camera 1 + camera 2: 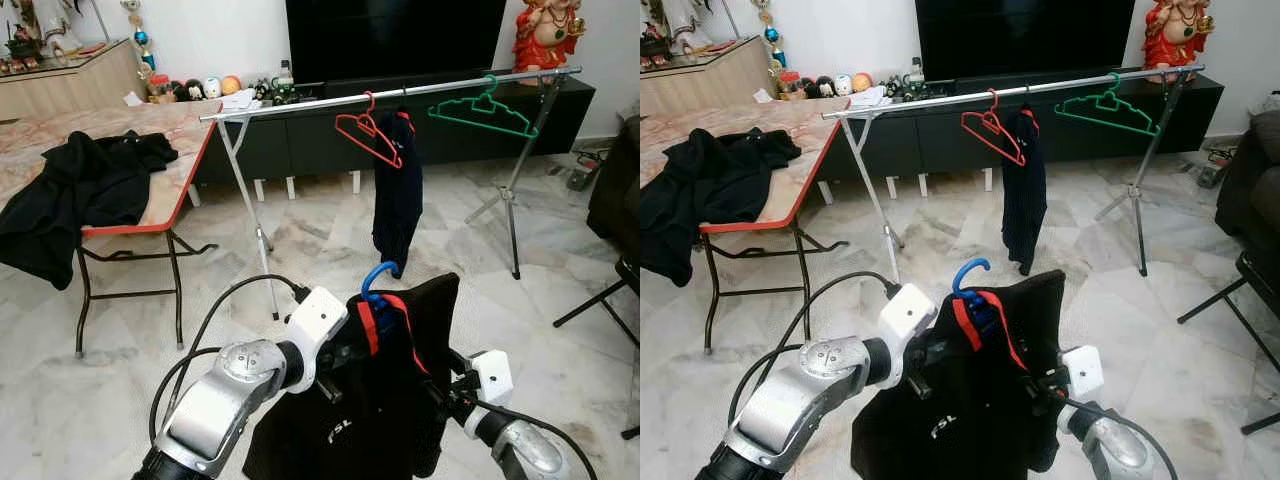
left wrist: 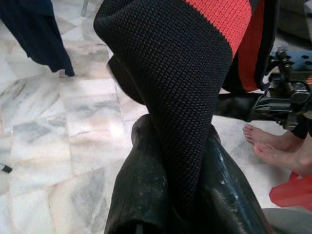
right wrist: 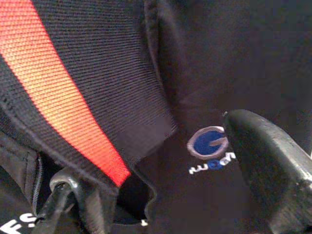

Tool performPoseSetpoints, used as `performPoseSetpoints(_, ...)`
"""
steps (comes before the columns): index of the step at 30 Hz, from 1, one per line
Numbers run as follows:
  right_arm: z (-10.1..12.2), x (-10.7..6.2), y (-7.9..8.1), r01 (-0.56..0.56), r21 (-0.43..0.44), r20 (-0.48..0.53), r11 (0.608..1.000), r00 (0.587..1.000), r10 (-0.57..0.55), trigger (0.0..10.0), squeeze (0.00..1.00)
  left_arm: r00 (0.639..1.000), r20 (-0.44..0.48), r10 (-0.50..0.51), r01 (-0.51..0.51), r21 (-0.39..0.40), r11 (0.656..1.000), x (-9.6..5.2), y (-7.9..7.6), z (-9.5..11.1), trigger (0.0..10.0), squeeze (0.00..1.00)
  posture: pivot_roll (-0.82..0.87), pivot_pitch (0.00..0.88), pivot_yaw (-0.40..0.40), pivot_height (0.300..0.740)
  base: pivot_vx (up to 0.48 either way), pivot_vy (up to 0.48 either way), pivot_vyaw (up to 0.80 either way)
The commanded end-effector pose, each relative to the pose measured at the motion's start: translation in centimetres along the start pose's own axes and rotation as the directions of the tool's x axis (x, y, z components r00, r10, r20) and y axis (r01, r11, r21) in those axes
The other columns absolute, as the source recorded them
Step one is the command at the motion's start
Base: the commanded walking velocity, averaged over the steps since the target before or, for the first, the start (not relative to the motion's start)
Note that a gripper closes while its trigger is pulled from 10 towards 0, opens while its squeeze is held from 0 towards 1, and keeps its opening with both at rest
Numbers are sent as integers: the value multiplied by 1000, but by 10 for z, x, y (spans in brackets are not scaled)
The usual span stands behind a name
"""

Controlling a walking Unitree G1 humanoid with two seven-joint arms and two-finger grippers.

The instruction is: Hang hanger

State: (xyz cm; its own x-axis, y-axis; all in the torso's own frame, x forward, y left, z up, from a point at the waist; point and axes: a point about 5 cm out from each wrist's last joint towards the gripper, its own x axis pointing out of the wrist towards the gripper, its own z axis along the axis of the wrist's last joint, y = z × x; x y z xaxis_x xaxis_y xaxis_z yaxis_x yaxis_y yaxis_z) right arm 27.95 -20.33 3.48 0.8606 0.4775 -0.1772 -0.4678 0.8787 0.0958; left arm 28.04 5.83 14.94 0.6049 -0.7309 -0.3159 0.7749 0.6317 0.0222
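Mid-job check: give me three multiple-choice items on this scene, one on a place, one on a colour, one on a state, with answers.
1. Where does the green hanger hang?
A. on the rail, at its right end
B. on the table
C. on the floor

2. What colour is the hook of the hanger that carries the held shirt?
A. green
B. blue
C. white

3. What is the left tool doing?
A. hanging idle
B. gripping the rail
C. pinching the shirt

Answers: 1 A, it hooks over the rail beside the right stand. 2 B, the hook above the collar is blue. 3 C, the left wrist view shows fabric clamped between its fingers.
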Motion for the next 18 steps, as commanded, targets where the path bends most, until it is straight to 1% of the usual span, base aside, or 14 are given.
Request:
performPoseSetpoints(1,1,6,6,-37,39,14,999,999,36,2549,0,999,47,-27,25,30,999,-2,-5,14,10000,0,-48,7,73,740,0,0,0)
performPoseSetpoints(2,0,6,7,-46,40,12,998,999,46,2549,0,998,49,-29,28,32,999,-2,-5,15,10000,0,-48,7,73,740,0,0,0)
performPoseSetpoints(3,0,6,8,-53,38,9,998,999,53,7255,0,998,53,-32,31,32,999,-2,-6,17,10000,0,-45,9,73,740,0,0,0)
performPoseSetpoints(4,0,7,9,-53,37,9,998,999,52,7255,0,998,55,-33,32,32,999,-2,-6,17,10000,0,-45,9,73,740,0,0,0)
performPoseSetpoints(5,0,7,9,-52,36,9,998,999,52,10000,0,998,58,-37,35,33,999,-2,-7,18,10000,0,-44,8,74,740,0,0,0)
performPoseSetpoints(7,0,8,10,-51,36,10,998,999,51,10000,0,997,59,-40,38,34,999,-2,-7,19,10000,0,-44,8,74,740,0,0,0)
performPoseSetpoints(8,0,9,10,-51,39,14,998,999,50,8667,0,997,58,-41,39,34,999,-2,-8,19,10000,0,-44,8,74,740,0,0,0)
performPoseSetpoints(9,0,9,10,-50,40,16,998,999,50,3333,0,998,57,-41,39,35,999,-2,-8,19,10000,0,-43,9,74,740,0,0,0)
performPoseSetpoints(10,0,9,10,-49,41,17,998,999,49,0,0,998,56,-41,39,36,999,-2,-8,19,10000,0,-43,9,74,740,0,0,0)
performPoseSetpoints(18,1,9,8,-26,45,24,999,999,25,0,0,997,63,-54,52,41,998,-3,-10,22,10000,0,-45,9,76,740,0,0,0)
